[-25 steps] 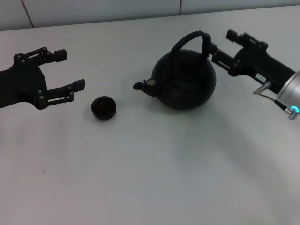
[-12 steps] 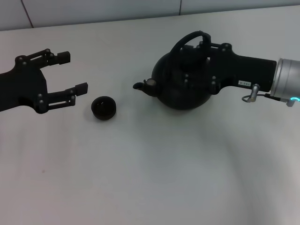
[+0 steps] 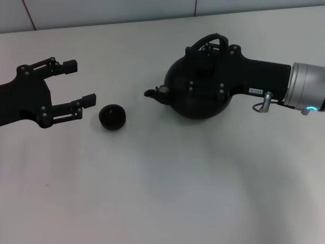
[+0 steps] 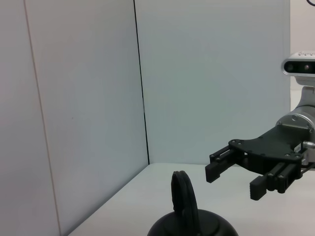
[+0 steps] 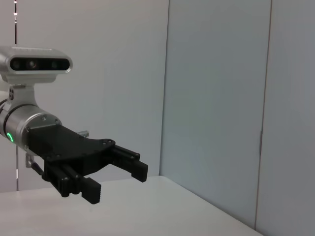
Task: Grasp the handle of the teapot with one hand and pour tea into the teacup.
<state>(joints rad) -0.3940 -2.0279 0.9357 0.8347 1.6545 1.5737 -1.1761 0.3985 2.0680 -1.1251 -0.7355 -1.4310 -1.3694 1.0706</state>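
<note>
The matte-black teapot stands right of centre, spout pointing left at the small black teacup. Its arched handle shows only at the top; the rest lies behind my right gripper. That gripper hovers open over the pot's top. In the left wrist view it hangs at handle height beside the handle, fingers apart and around nothing. My left gripper is open and empty just left of the cup, raised well above it. It also shows open in the right wrist view.
The white table stretches bare toward the front. Grey wall panels close off the back edge.
My right gripper has moved left from right of the handle to over the teapot's top. My left gripper has drifted slightly toward the cup. Pot and cup have not moved.
</note>
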